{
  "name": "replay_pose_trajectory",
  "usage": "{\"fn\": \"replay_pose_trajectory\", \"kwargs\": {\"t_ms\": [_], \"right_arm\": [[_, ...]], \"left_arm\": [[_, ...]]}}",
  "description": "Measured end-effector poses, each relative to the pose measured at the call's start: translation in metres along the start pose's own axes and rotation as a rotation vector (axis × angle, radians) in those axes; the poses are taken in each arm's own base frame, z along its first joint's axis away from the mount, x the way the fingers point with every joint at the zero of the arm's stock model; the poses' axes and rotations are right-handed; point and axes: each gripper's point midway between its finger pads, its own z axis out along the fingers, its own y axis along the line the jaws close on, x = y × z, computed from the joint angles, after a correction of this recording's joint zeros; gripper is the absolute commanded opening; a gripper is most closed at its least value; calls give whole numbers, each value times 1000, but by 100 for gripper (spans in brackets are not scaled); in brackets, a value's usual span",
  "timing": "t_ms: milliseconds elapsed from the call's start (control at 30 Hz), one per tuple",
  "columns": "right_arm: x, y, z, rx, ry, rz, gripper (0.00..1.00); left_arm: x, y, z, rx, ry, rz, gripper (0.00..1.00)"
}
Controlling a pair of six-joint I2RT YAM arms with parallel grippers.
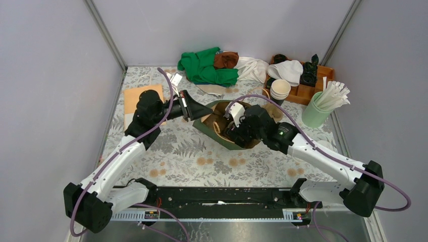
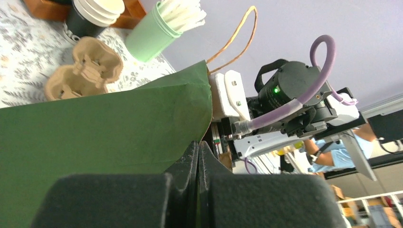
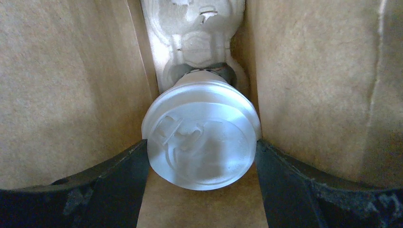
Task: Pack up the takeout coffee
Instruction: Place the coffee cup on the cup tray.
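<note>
Coffee cup (image 3: 202,137) in R gripper (image 3: 200,153), L gripper (image 2: 197,156) pinching bag (image 2: 95,128)

White-lidded takeout coffee (image 3: 202,137) inside paper bag (image 3: 62,85)

At the table's (image 1: 176,151) centre the coffee (image 3: 202,142) lies in the bag (image 1: 228,144), between the right gripper's (image 3: 200,153) jaws, with the left gripper (image 2: 198,153) on the bag's left rim and cups (image 1: 280,89) behind.
</note>
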Motion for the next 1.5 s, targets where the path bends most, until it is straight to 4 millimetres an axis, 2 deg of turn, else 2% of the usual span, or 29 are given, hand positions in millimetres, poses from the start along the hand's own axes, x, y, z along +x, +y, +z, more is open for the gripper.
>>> {"fn": "replay_pose_trajectory", "kwargs": {"t_ms": [67,133,167,267,467,567,700,967,1300,1500], "right_arm": [[1,2,-6,-14,25,2,35],[1,4,-12,-32,47,4,27],[0,4,-15,-39,57,6,26],[2,7,-19,-62,105,13,32],[24,14,-14,-92,214,14,33],[31,15,-9,-98,253,12,33],[26,15,-2,-102,271,13,33],[17,14,13,-109,314,11,34],[4,12,34,-105,378,31,34],[2,11,41,-91,394,41,34]], "left_arm": [[2,1,-2,5,13,-36,0],[4,1,-3,13,24,-63,0],[4,1,-4,16,30,-78,0],[8,6,-3,28,49,-113,0],[29,24,-3,14,95,-176,0],[32,32,-6,1,96,-187,2],[26,42,-7,-21,74,-173,3],[12,81,-6,-156,27,-160,7],[-15,97,-12,-329,18,-8,8],[-22,102,-19,-397,30,74,8]]}}
